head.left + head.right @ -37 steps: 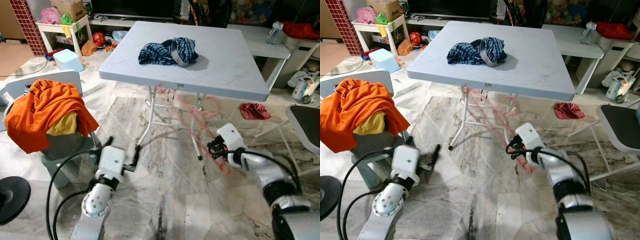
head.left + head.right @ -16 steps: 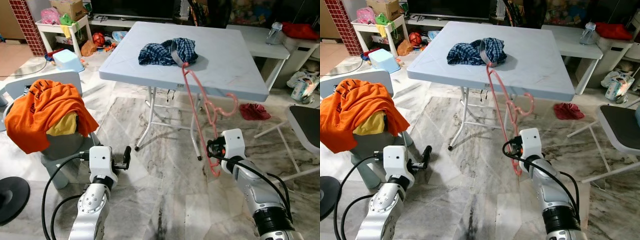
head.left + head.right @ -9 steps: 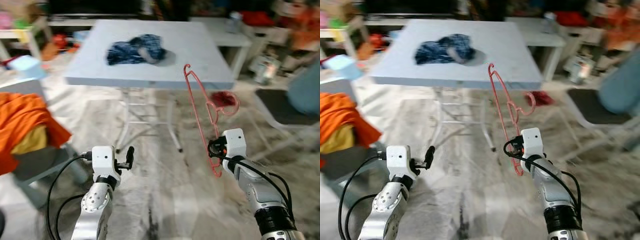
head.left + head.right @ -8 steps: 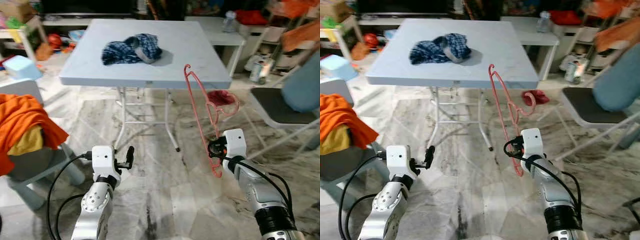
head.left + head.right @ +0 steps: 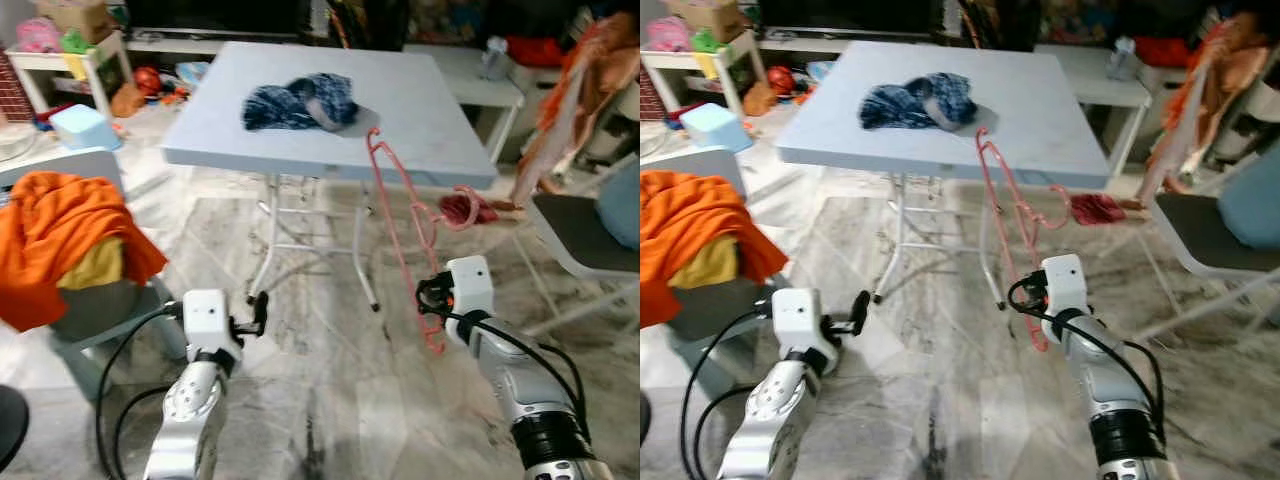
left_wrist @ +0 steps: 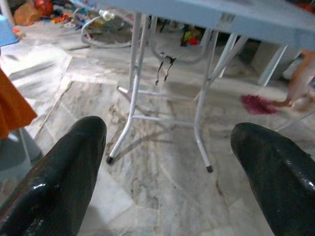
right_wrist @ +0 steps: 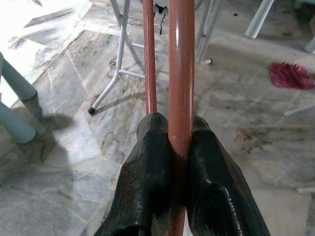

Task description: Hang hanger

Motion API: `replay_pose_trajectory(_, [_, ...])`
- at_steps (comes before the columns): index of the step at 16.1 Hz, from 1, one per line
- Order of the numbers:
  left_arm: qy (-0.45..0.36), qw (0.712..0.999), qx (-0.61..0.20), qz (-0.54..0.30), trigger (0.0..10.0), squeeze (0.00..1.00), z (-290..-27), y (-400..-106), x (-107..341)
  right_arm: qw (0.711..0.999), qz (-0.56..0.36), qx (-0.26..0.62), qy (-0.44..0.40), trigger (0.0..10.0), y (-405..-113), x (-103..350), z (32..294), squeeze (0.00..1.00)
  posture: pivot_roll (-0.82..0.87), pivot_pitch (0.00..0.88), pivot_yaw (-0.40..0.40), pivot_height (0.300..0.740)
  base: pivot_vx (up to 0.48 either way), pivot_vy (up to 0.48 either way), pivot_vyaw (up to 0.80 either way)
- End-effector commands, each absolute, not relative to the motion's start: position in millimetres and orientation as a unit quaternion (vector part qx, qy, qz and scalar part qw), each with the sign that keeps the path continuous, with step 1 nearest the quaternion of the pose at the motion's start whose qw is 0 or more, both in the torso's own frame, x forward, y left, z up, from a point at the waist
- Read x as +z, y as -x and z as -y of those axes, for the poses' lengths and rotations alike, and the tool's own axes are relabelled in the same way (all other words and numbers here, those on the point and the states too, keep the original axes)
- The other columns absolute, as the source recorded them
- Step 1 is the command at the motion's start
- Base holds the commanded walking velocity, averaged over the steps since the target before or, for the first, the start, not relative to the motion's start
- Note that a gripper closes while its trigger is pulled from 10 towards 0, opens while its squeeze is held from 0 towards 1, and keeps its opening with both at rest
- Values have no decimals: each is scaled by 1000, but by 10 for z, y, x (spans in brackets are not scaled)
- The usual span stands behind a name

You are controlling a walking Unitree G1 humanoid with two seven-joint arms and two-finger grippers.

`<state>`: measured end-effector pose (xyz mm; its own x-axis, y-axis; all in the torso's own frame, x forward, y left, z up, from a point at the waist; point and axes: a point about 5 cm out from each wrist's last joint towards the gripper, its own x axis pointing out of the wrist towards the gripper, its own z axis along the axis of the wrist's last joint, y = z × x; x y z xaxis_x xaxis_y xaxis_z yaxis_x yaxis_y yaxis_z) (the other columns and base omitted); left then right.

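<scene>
Cluttered room, marble floor (image 5: 330, 400), folding table (image 5: 420, 130) ahead. Right gripper (image 7: 172, 162) is clamped tight on the pink hanger (image 5: 400, 215); left gripper (image 6: 167, 162) gapes wide, holding nothing. Hanging isn't done yet.

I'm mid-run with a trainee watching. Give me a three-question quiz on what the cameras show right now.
1. True or false: the right gripper is shut on the pink hanger.
2. What lies on the grey table? A) checked blue garment B) orange shirt C) bottle
3. Fill in: the left gripper has its fingers ____.

Key
1. True; both fingers pinch a hanger bar.
2. A, the checked blue garment.
3. Open, holding nothing.
</scene>
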<state>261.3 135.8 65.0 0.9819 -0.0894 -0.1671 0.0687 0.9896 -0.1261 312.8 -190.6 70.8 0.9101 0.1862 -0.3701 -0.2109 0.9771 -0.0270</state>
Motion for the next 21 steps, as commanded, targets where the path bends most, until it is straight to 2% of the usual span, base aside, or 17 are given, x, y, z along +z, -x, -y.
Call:
replay_pose_trajectory(1, [60, 993, -41, -91, 10000, 0, -1370, -2630, 647, 979, -171, 102, 35, 10000, -3183, 796, 1898, 0, -68, 0, -60, 740, 0, 368, 0])
replay_pose_trajectory(16, [64, 993, -47, -90, 10000, 0, -1328, -2665, 643, 981, -166, 93, 44, 10000, -3218, 843, 1949, 0, -82, 0, -68, 740, 0, 437, 0])
replay_pose_trajectory(21, [78, 991, -78, -71, 10000, 0, -1302, -2650, 688, 983, -158, 80, 47, 10000, -3218, 859, 1935, 0, -83, 0, -70, 740, 0, 0, 0])
